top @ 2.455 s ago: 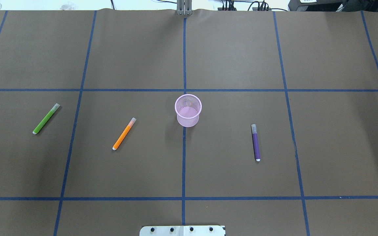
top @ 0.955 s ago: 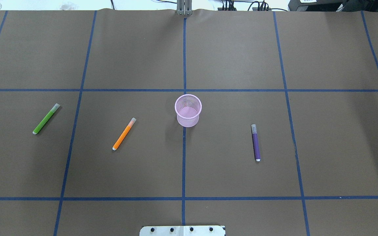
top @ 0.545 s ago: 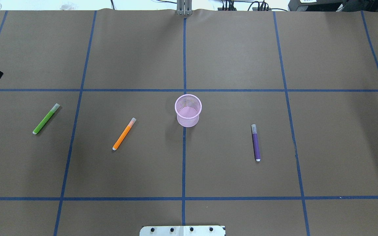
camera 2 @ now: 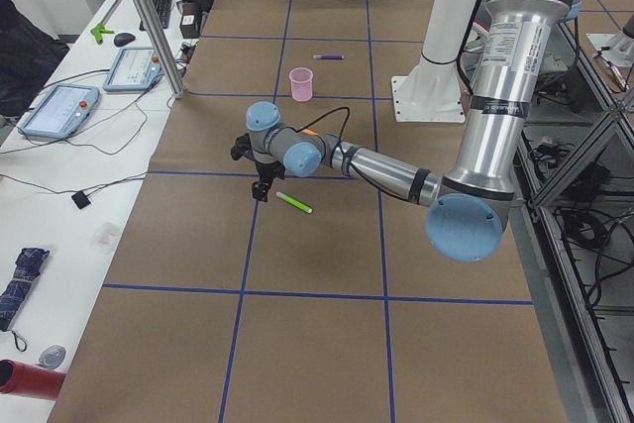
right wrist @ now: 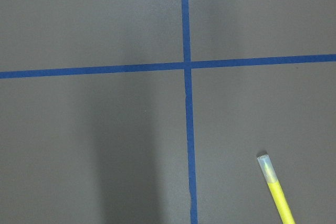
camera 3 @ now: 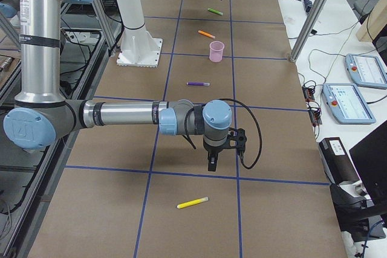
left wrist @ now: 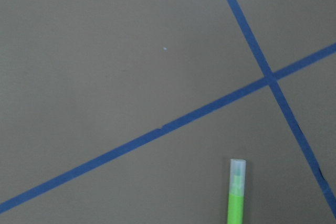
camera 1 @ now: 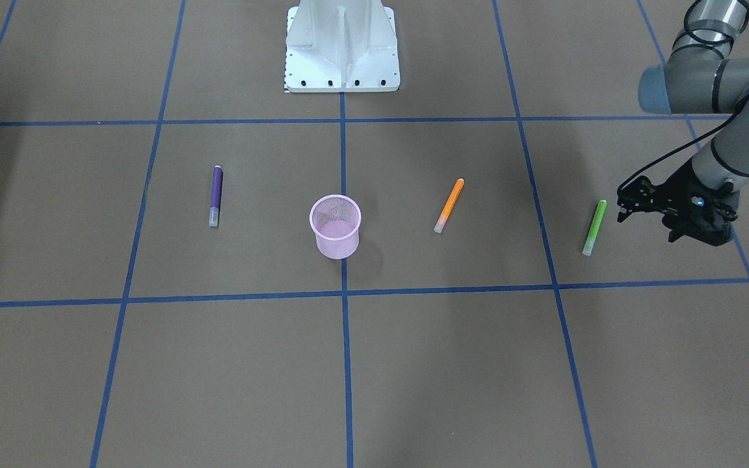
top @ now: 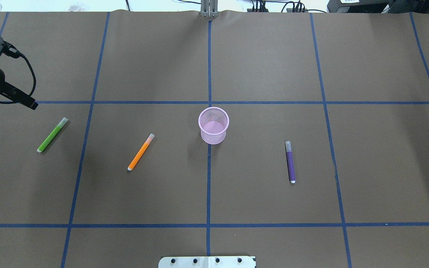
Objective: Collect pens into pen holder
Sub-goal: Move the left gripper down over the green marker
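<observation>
Half a second ago only a black tip showed at the left edge of the overhead view; now the left end effector point(top: 32, 105) has come further in and hangs above the surface point(top: 266, 59), near the cap end of the green pen point(top: 52, 134) without touching it. Its fingers are wide open. The pens and holder have not shifted.

One pen holder point(top: 213, 125) is here: a small pale pink wire-mesh cup, round, slightly tapered, with see-through walls. It stands upright on the middle tape line, just on the robot's side of a crossing.

Four pens lie flat, all outside the holder, each a slim stick with a pale translucent cap. One is green, on the robot's left. One is the orange pen point(top: 140, 152), between the green one and the holder. One is the purple pen point(top: 290, 162), on the holder's other side. One is the yellow pen point(camera 3: 192, 202), well apart at the surface's end on the robot's right.

The right end effector point(camera 3: 211, 162) hovers near the yellow pen, a tape line between them; it is wide open.
</observation>
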You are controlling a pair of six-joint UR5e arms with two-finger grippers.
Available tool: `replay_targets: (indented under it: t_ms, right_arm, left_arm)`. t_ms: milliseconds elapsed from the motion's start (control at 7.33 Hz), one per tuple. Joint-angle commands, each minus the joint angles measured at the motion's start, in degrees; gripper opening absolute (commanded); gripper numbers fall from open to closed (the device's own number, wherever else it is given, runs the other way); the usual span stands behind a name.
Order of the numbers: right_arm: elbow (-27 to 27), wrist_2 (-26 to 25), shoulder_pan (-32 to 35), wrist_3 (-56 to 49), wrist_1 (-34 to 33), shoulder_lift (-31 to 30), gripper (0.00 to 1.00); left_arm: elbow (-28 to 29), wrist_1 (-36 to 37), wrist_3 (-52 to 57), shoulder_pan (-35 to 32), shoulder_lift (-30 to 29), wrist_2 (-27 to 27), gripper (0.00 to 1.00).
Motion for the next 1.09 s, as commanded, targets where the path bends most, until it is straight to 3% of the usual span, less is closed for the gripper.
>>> replay_targets:
  t_ms: [0, 409, 682, 955]
  right_arm:
    - [-0.07, 0.07, 0.0, -0.09, 1.93, -0.07, 0.99]
    - [-0.07, 0.07, 0.0, -0.09, 1.93, -0.07, 0.99]
    - [0.02, 0.07, 0.0, -0.09, 1.93, -0.07, 0.99]
    - [-0.07, 0.07, 0.0, -0.09, 1.93, -0.07, 0.99]
  left_arm:
    - [0.25, -0.58, -2.77, 2.92, 0.02, 0.76, 1.0]
    - [5.94, -11.43, -11.37, 7.57, 0.02, 5.16, 0.99]
    - [7.37, -13.59, -12.36, 8.11, -0.07, 5.25, 0.98]
    - [7.28, -13.41, -12.1, 8.11, 0.02, 5.34, 0.81]
